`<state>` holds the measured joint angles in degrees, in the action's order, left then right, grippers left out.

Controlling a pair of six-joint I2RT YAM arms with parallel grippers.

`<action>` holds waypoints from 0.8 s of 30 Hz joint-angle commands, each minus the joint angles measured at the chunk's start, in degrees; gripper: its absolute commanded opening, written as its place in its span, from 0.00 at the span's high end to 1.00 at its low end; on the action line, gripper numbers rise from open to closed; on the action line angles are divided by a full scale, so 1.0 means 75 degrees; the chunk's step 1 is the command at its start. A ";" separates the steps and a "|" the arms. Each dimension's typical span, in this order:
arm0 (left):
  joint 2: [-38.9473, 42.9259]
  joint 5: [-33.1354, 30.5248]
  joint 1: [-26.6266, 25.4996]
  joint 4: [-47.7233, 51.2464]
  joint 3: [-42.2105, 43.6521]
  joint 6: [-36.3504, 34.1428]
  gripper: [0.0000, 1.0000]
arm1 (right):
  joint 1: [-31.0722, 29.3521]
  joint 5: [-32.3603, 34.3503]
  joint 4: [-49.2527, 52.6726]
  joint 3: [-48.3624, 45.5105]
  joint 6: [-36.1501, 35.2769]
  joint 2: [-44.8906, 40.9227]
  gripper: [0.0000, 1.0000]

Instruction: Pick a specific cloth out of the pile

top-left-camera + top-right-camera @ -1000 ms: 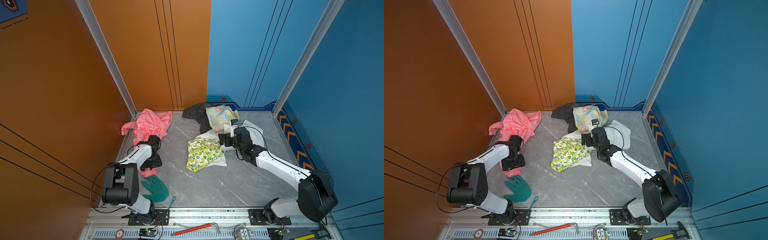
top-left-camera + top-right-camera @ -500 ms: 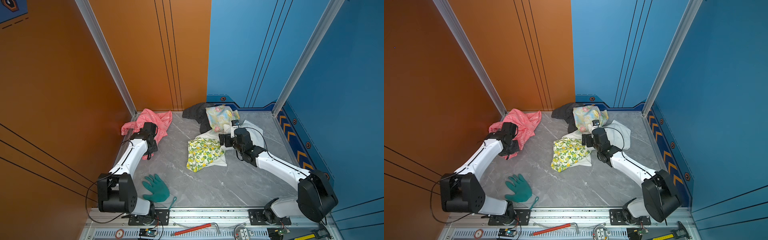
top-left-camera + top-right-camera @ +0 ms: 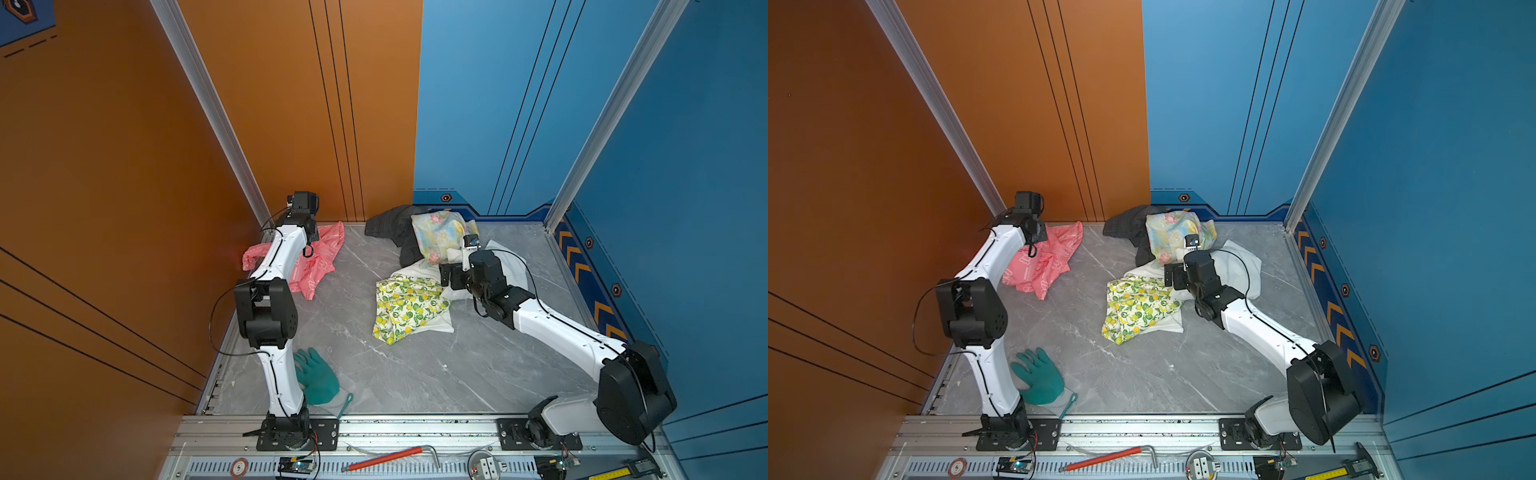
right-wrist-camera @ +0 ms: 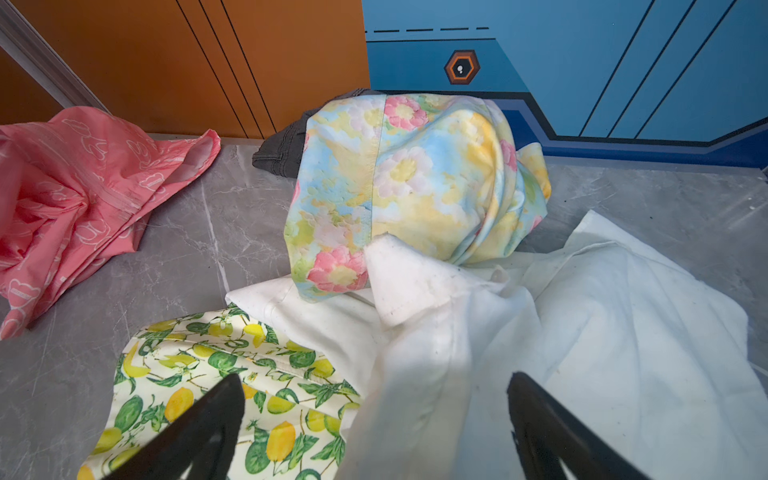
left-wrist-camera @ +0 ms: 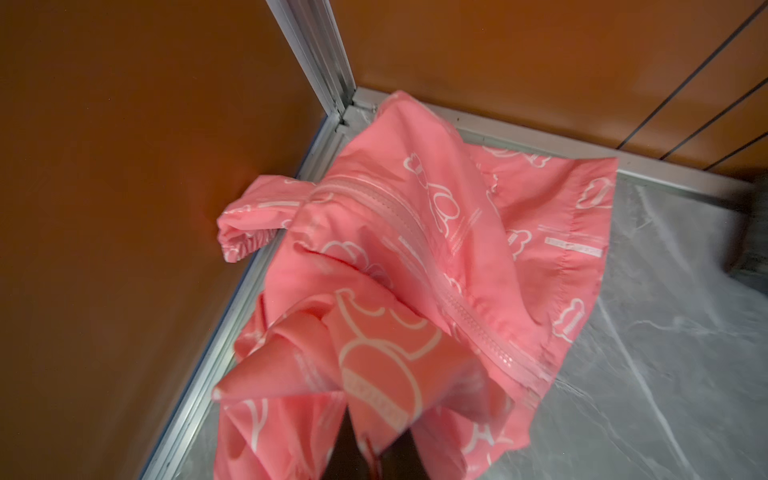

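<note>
In both top views the pink cloth [image 3: 322, 253] [image 3: 1054, 257] lies bunched in the far left corner of the table [image 3: 415, 374] [image 3: 1142, 374], apart from the pile [image 3: 432, 243] [image 3: 1169, 237]. The left wrist view shows the left fingers [image 5: 349, 457] clamped on a fold of it. The right wrist view shows the right fingers [image 4: 199, 428] wide apart astride the white cloth [image 4: 582, 332].

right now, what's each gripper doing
left gripper: shut on the pink cloth
right gripper: open, with a fold of the white cloth between its fingers, not gripped
</note>
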<state>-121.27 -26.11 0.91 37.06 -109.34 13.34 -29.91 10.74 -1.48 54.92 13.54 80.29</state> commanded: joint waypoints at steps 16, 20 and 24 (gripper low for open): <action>0.0665 0.2453 0.0629 -0.0114 0.0426 -0.0010 0.02 | 0.0740 -0.0053 0.0693 0.0070 -0.0279 -0.0961 0.00; 0.2146 0.2935 0.0609 -0.0926 0.1630 -0.0126 0.02 | 0.1115 -0.0283 0.0683 -0.0025 -0.0316 -0.1277 0.00; 0.3682 0.3245 0.0563 -0.2010 0.3490 -0.0227 0.02 | 0.1783 -0.0813 0.0506 -0.0444 -0.0272 -0.1895 0.00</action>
<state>-97.71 -5.65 5.30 28.21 -90.80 12.95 -19.35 7.97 2.52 53.95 11.84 69.56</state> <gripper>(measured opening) 0.981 0.995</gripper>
